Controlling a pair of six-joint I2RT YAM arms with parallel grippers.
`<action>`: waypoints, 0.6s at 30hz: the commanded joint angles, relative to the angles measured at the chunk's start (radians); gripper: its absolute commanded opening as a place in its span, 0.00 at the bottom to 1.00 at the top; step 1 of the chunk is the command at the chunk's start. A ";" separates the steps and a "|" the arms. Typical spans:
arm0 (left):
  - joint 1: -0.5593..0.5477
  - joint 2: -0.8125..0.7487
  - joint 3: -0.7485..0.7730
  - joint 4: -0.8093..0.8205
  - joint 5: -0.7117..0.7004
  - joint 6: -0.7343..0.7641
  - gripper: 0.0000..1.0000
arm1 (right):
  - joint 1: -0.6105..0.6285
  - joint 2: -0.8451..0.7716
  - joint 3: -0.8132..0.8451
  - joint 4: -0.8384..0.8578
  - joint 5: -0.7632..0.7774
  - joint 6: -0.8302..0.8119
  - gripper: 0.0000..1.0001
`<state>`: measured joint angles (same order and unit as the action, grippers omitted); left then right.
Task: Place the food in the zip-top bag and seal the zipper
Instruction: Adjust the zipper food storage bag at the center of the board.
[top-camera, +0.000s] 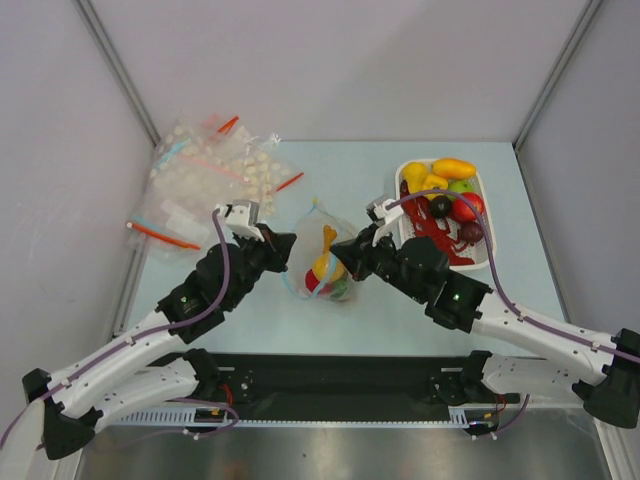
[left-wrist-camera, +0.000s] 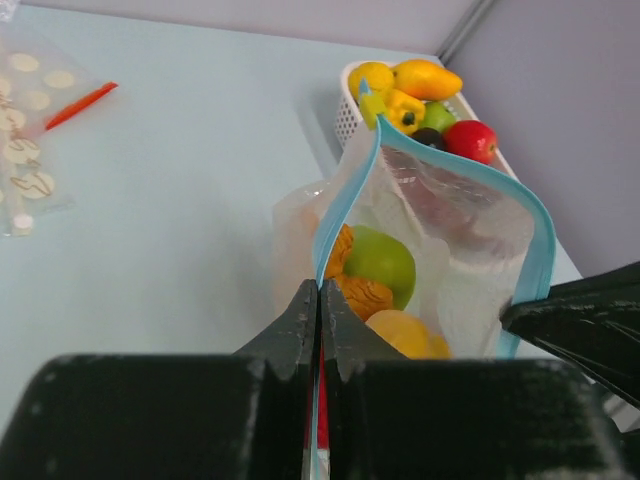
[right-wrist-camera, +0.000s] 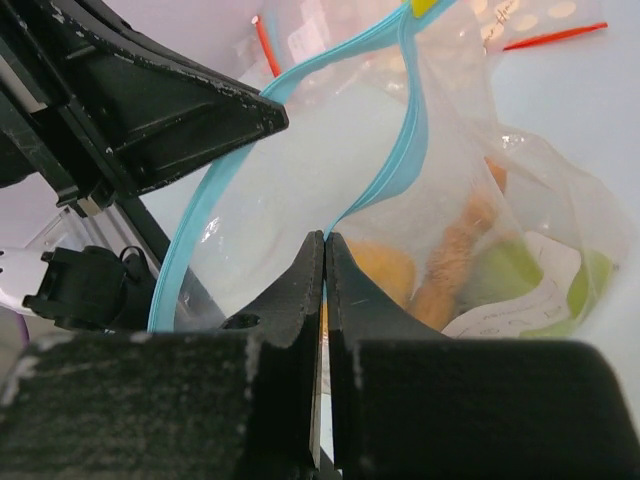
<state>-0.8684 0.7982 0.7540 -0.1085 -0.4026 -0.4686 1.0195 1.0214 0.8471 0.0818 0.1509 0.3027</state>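
We saw a pale blue table (top-camera: 340, 165) closed in by plain grey-lilac panels. A back wall (top-camera: 330, 60) stood along its far edge, a left wall (top-camera: 50, 150) along its left edge and a right wall (top-camera: 590, 200) along its right edge. At each far corner, where the panels met, stood a slim metal post, the left post (top-camera: 117, 65) and the right post (top-camera: 562, 65). A black strip (top-camera: 340, 375) ran along the near edge, and a brushed metal surface (top-camera: 330, 455) lay just beyond it. The light was soft and even, leaving only faint shadows on the tabletop.

Left pincer (left-wrist-camera: 320, 288), right pincer (right-wrist-camera: 325, 240) clamped, facing inward.
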 joint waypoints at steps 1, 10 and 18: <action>-0.004 -0.025 -0.019 0.133 0.099 0.024 0.05 | 0.002 -0.007 -0.008 0.082 -0.011 -0.024 0.00; -0.004 0.134 0.008 0.191 0.271 0.048 0.00 | 0.001 0.069 -0.008 0.101 -0.001 -0.022 0.00; -0.004 0.176 0.013 0.230 0.358 0.070 0.05 | -0.010 0.074 -0.033 0.136 -0.001 -0.011 0.00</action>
<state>-0.8684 0.9958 0.7334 0.0437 -0.1097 -0.4232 1.0180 1.1088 0.8143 0.1333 0.1425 0.2947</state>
